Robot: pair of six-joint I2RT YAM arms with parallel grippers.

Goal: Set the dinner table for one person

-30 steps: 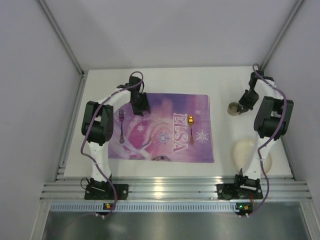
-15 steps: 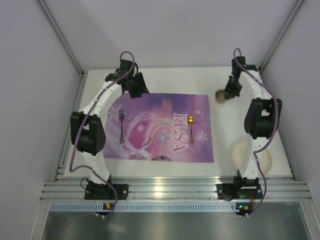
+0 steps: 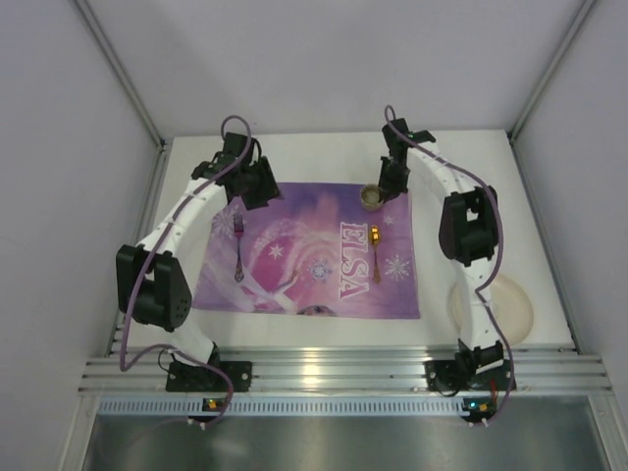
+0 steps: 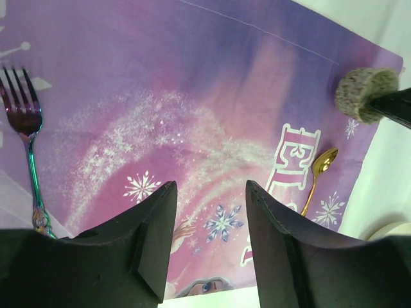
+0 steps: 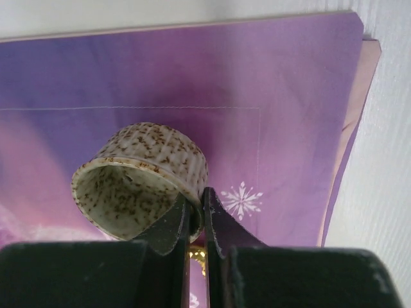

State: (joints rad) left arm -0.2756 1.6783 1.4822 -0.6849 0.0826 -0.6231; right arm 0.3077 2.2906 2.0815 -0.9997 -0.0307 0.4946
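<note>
Being pinched by the right end effector (image 5: 194, 206), the cup (image 5: 138, 179) is held at the placemat's (image 3: 314, 245) 1 o'clock on the bench (image 3: 314, 157); left end effector (image 4: 210, 192) spread, fork (image 3: 237, 250) and spoon (image 3: 375, 252) laid, plate (image 3: 512, 309) unplaced at 4 o'clock.

A robotics lab test cell. Plain grey panel walls (image 3: 324, 59) enclose a white dinner table (image 3: 324, 157) edged with aluminium rails (image 3: 343, 373).

Left arm (image 3: 186, 206) and right arm (image 3: 444, 177): white links, black joint housings (image 3: 147, 287), looping purple cables (image 3: 234, 119); black wedge-shaped gripper fingers (image 4: 151, 240).
</note>
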